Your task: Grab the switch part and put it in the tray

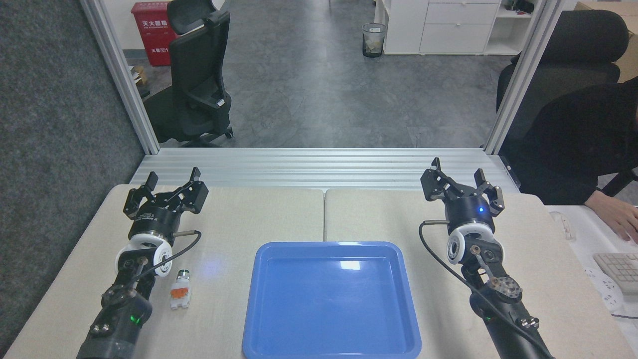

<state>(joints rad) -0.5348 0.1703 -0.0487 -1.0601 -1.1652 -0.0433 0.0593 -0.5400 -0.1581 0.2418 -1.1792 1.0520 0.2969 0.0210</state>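
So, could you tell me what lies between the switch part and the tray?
Nothing: in the head view, only bare beige table separates the switch part from the tray. A faint blue glint shows on the surface there.

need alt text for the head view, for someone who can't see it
An empty blue tray sits centre on a beige table, the switch part lying left of it beside the left arm. Both tools, left and right, are open and hold nothing.

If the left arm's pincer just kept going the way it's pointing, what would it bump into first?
Probably nothing on the table. The left pincer points away from the robot, toward the ribbed metal ledge at the table's far edge; that comes first, though depth is unclear. The switch part lies behind it.
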